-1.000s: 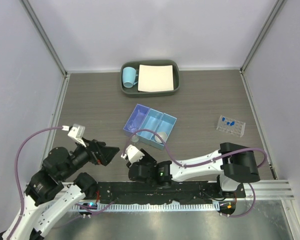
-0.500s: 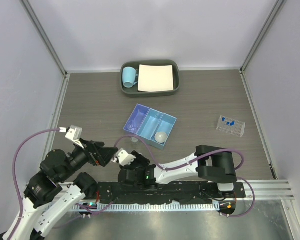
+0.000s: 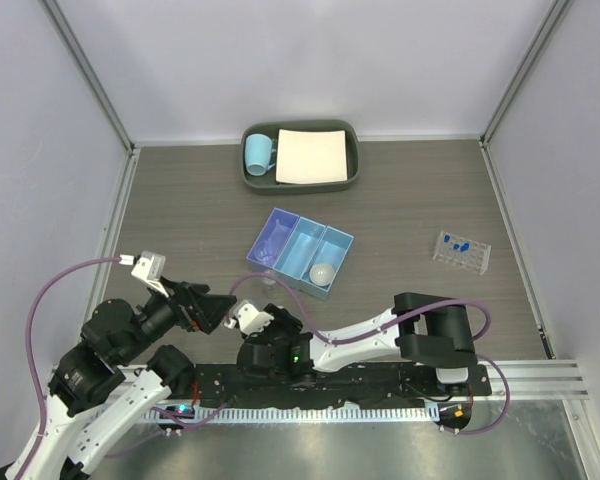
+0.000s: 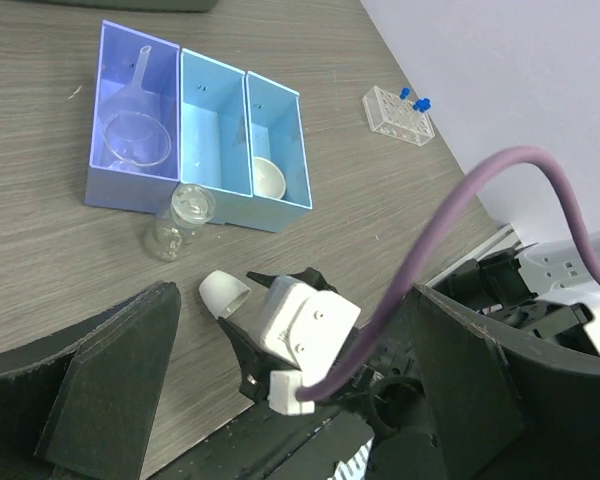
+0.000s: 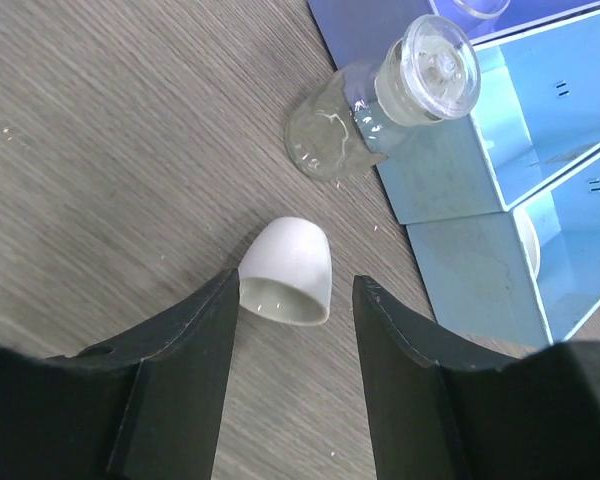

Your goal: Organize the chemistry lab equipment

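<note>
My right jaws sit low over the table (image 3: 180, 220), partway open, with a white dish (image 5: 285, 272) lying on its side between them. It is close against one finger and clear of the other, so it is not gripped. Just ahead of those jaws a small glass bottle (image 5: 380, 100) sits right beside the near wall of the blue box (image 5: 450, 185), and a second dish (image 4: 270, 178) rests in the box's end compartment. My left jaws hover wide open just left of the right ones. The tube rack (image 3: 461, 252) is well off to their right.
</note>
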`<act>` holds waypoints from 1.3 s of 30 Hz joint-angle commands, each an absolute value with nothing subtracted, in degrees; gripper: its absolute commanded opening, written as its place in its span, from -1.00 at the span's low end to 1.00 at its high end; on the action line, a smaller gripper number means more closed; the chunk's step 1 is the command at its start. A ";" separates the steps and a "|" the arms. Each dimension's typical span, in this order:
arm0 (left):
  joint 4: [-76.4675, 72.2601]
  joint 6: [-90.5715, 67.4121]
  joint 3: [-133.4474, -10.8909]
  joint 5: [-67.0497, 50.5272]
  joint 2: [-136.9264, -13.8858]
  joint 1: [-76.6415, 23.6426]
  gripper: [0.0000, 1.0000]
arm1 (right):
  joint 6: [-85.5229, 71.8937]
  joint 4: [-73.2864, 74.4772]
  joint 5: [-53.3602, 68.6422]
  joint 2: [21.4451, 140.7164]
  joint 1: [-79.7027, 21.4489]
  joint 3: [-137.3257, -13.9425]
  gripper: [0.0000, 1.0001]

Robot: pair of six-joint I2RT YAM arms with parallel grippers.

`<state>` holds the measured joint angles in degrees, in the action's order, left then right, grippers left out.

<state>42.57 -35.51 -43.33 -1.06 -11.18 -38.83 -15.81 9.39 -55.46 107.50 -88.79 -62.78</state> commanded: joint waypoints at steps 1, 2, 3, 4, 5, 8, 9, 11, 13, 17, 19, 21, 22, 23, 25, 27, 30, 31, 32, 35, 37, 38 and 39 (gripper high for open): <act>39.90 -35.42 -43.33 -0.53 -11.69 -39.02 1.00 | -18.54 11.07 -59.59 102.31 -91.58 -63.19 0.09; 39.82 -35.42 -43.33 -0.44 -11.69 -39.02 1.00 | -18.72 11.60 -59.76 101.61 -92.63 -63.37 0.09; 39.90 -35.42 -43.33 -0.53 -11.69 -39.02 1.00 | -18.98 12.56 -60.37 101.25 -93.25 -63.46 0.09; 39.82 -35.42 -43.33 -0.53 -11.69 -39.02 0.99 | -19.51 13.09 -60.55 100.99 -93.77 -63.81 0.10; 39.99 -35.42 -43.33 -0.53 -11.69 -39.02 1.00 | -19.86 13.62 -60.73 100.81 -94.56 -63.90 0.10; 39.99 -35.42 -43.33 -0.53 -11.69 -39.02 1.00 | -21.26 15.64 -61.52 100.28 -95.27 -64.07 0.10; 39.99 -35.42 -43.33 -0.44 -11.69 -39.02 1.00 | -21.62 16.25 -61.61 100.28 -95.36 -64.16 0.10; 39.99 -35.42 -43.33 -0.53 -11.69 -39.02 1.00 | -22.32 16.70 -61.96 100.28 -95.27 -63.64 0.10; 39.99 -35.51 -43.33 -0.53 -11.69 -39.02 1.00 | -22.59 16.44 -62.31 100.19 -95.27 -62.67 0.10; 39.99 -35.42 -43.33 -0.53 -11.78 -39.02 0.99 | -22.15 15.56 -63.19 100.63 -95.19 -61.52 0.10; 39.99 -35.42 -43.33 -0.53 -11.95 -39.11 0.99 | -21.19 14.15 -63.11 100.90 -94.75 -60.82 0.10; 39.99 -35.42 -43.33 -0.53 -11.87 -39.02 0.99 | -20.31 12.49 -62.76 100.99 -94.22 -60.12 0.10; 39.99 -35.42 -43.33 -0.53 -11.95 -39.02 0.99 | -20.04 11.78 -62.49 101.07 -93.70 -59.77 0.10; 39.99 -35.42 -43.33 -0.53 -12.04 -39.02 1.00 | -19.78 11.17 -61.71 101.07 -93.34 -59.42 0.10; 39.99 -35.42 -43.33 -0.53 -12.13 -39.11 0.99 | -18.99 9.32 -60.91 101.07 -92.64 -58.62 0.10; 39.99 -35.42 -43.33 -0.53 -12.13 -38.94 1.00 | -18.46 7.83 -60.12 101.51 -91.85 -58.19 0.10; 39.99 -35.42 -43.33 -0.53 -12.30 -39.11 1.00 | -17.06 5.55 -58.98 102.56 -90.97 -58.18 0.10; 39.99 -35.42 -43.33 -0.53 -12.22 -39.11 0.99 | -16.18 4.84 -58.63 102.92 -90.79 -58.10 0.10; 39.99 -35.42 -43.33 -0.53 -12.30 -39.11 1.00 | -15.74 4.31 -58.19 103.27 -90.62 -58.18 0.10; 39.99 -35.42 -43.33 -0.53 -12.22 -39.02 0.99 | -14.42 2.03 -56.69 104.85 -89.48 -58.53 0.10; 39.99 -35.42 -43.24 -0.53 -12.22 -39.11 1.00 | -14.15 0.62 -55.47 106.17 -88.33 -58.54 0.10; 39.90 -35.42 -43.33 -0.53 -12.22 -39.11 1.00 | -13.80 0.27 -55.20 106.52 -88.07 -58.62 0.09; 39.99 -35.42 -43.33 -0.53 -12.30 -39.11 1.00 | -13.71 0.26 -54.85 106.70 -87.63 -58.54 0.09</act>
<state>41.80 -35.75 -43.24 -1.21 -11.51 -39.31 -14.92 4.80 -56.12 105.19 -88.99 -58.15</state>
